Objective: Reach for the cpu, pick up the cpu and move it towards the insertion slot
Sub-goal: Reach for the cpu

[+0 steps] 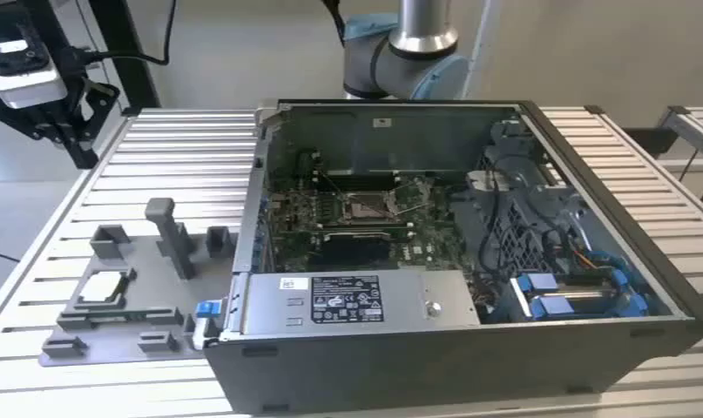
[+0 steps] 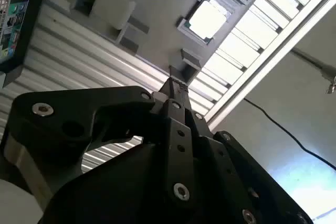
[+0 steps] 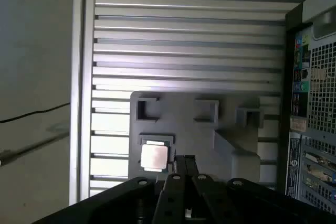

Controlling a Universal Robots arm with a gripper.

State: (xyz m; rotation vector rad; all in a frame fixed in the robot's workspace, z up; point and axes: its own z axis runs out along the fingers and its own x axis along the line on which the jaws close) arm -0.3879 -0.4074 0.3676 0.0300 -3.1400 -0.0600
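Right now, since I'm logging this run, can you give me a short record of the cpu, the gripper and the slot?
cpu: lying flat in its frame on the grey fixture plate, untouched
gripper: raised clear of the cpu, fingers shut, holding nothing
insertion slot: on the green board inside the open computer case
task state: cpu not yet picked up

A ribbed aluminium table (image 1: 177, 148) stands before a plain pale wall (image 1: 246, 52).
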